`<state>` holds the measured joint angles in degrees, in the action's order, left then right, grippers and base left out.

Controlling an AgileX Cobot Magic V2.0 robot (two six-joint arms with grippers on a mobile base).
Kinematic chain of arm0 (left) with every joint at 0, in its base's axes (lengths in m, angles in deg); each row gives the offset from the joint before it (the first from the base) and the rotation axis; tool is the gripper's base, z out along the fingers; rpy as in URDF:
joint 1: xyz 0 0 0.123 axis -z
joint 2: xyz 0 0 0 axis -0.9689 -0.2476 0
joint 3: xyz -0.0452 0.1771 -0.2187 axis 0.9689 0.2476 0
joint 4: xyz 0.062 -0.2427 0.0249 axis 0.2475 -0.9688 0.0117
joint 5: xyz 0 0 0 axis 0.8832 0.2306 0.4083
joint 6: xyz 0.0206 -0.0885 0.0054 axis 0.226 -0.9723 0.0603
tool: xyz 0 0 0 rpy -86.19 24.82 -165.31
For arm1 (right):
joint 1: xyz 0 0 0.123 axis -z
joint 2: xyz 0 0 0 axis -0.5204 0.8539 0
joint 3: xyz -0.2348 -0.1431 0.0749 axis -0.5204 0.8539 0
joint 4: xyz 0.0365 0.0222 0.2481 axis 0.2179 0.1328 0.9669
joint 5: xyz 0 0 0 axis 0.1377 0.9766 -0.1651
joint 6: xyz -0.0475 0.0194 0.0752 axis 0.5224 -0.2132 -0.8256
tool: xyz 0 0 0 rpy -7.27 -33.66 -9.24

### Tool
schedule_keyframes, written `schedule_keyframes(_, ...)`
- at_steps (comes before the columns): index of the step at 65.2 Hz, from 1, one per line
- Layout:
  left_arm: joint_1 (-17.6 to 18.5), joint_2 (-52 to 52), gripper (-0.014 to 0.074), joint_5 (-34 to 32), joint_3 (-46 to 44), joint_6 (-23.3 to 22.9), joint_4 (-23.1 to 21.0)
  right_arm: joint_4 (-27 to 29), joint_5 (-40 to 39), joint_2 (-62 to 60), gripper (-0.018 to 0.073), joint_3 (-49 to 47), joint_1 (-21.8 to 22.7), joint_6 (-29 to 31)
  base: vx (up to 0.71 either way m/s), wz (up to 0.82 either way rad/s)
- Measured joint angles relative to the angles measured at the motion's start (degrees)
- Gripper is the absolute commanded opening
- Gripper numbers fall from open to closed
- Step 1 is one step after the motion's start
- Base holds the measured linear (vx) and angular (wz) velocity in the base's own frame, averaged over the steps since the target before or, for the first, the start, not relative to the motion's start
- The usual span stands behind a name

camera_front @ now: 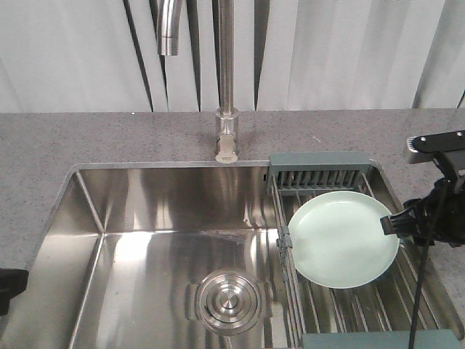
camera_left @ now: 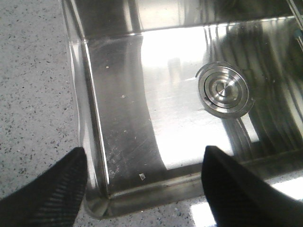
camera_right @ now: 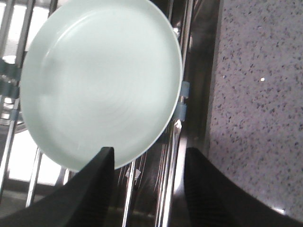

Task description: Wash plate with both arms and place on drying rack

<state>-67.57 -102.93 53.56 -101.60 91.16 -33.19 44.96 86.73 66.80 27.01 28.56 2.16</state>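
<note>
The pale mint-green plate point(camera_front: 343, 238) lies face up on the steel bars of the drying rack point(camera_front: 320, 161), which spans the right end of the sink. My right gripper point(camera_front: 396, 224) sits at the plate's right rim. In the right wrist view the plate point(camera_right: 99, 85) fills the upper left, and the right gripper point(camera_right: 149, 156) is open: its left finger point(camera_right: 102, 170) overlaps the plate's edge, and only rack bars point(camera_right: 177, 142) show in the gap. My left gripper point(camera_left: 144, 158) is open and holds nothing, above the sink's near left corner; only a black tip of that arm point(camera_front: 9, 285) shows at the left edge.
The steel sink basin point(camera_front: 145, 247) has a round drain point(camera_front: 229, 299) in its floor, also visible as the drain point(camera_left: 223, 90) from the left wrist. A tall faucet point(camera_front: 227, 80) stands behind the sink. Speckled grey counter point(camera_front: 43, 153) surrounds it, with counter point(camera_right: 260, 94) right of the rack.
</note>
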Motion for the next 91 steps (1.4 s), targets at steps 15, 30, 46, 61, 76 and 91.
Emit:
schedule_keyframes(15,0.0,0.0,0.0488,0.0,0.0,0.0,0.0,1.9,5.9,-12.1,0.0348,4.7,0.0,2.4,0.00,0.00)
schedule_keyframes(30,0.0,0.0,0.0488,0.0,0.0,0.0,0.0,2.7,9.7,-23.8,0.0348,10.5,0.0,2.8,0.00,0.00)
schedule_keyframes(46,0.0,0.0,0.0488,0.0,0.0,0.0,0.0,5.6,10.4,-34.8,0.0348,16.0,0.0,3.0,0.00,0.00)
schedule_keyframes(61,0.0,0.0,0.0488,0.0,0.0,0.0,0.0,5.7,11.1,-41.2,0.0348,17.7,0.0,3.0,0.00,0.00)
schedule_keyframes(76,0.0,0.0,0.0488,0.0,0.0,0.0,0.0,5.7,11.2,-43.1,0.0348,17.7,0.0,3.0,0.00,0.00)
schedule_keyframes(91,0.0,0.0,0.0488,0.0,0.0,0.0,-0.2,5.8,11.3,-43.1,0.0348,17.7,0.0,3.0,0.00,0.00)
